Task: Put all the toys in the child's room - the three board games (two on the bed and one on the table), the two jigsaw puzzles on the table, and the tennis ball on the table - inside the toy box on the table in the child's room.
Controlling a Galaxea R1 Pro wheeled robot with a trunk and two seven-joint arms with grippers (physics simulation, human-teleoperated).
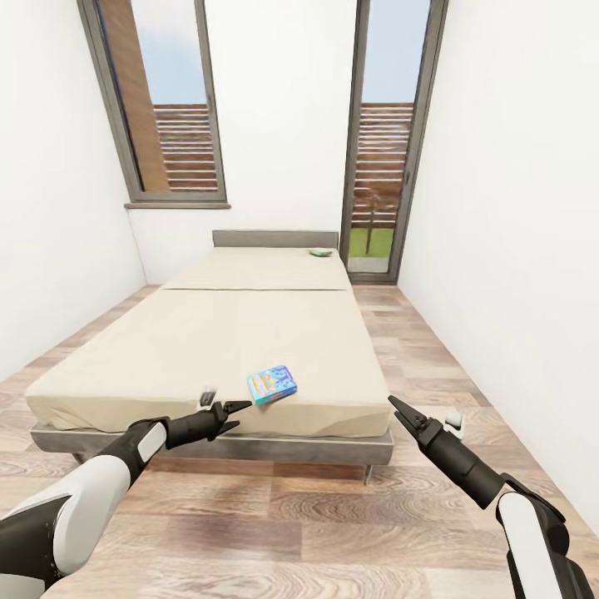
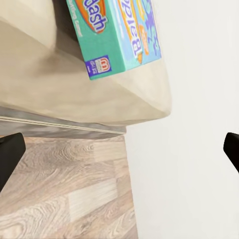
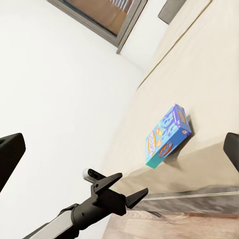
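Two board games lay on the wide cream bed [image 1: 208, 333]: a small blue flat box [image 1: 272, 384] near its foot edge, a greenish one [image 1: 320, 252] by the grey headboard. Left hand [image 1: 235, 408] hovered open just beside the blue box; right hand [image 1: 394, 403] open, empty, over the wooden floor.

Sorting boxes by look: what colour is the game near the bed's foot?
Blue-teal game with white lettering on orange; left wrist view.
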